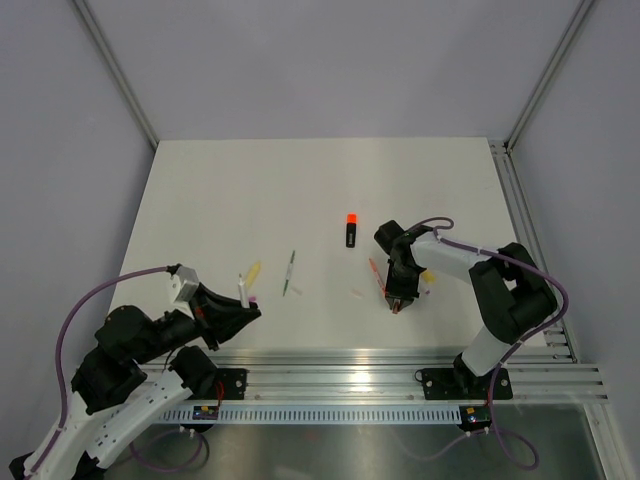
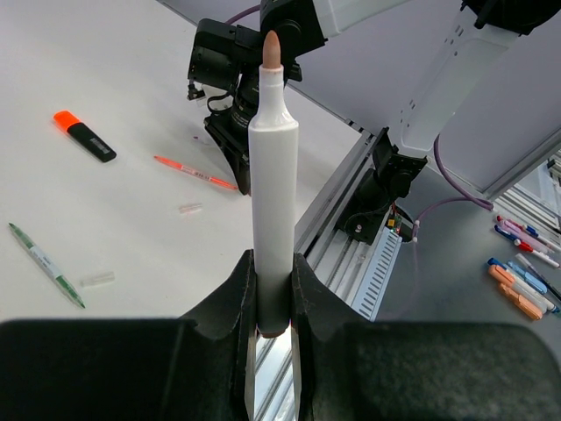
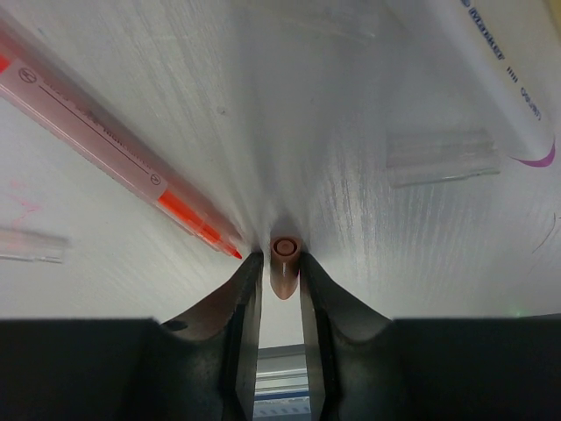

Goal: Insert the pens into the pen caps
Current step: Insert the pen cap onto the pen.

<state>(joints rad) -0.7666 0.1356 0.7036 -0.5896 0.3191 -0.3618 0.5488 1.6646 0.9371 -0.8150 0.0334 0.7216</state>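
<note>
Inside tools (image 2: 273, 263) (image 3: 280, 261): one pen (image 2: 272, 175), one cap (image 3: 284, 279)

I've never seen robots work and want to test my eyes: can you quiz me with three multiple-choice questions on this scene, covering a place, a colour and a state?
1. Where is the black highlighter?
A. lying on the table
B. in the left gripper
C. in the right gripper

2. What colour is the tip of the white pen in the left gripper?
A. green
B. brownish-pink
C. blue

3. What state is the right gripper in?
A. wide open
B. closing on a small brownish cap
C. shut on nothing

Answers: 1 A, the top view shows it lying loose on the table; 2 B, the left wrist view shows the tip up close; 3 B, the right wrist view shows the cap between the fingers.
</note>
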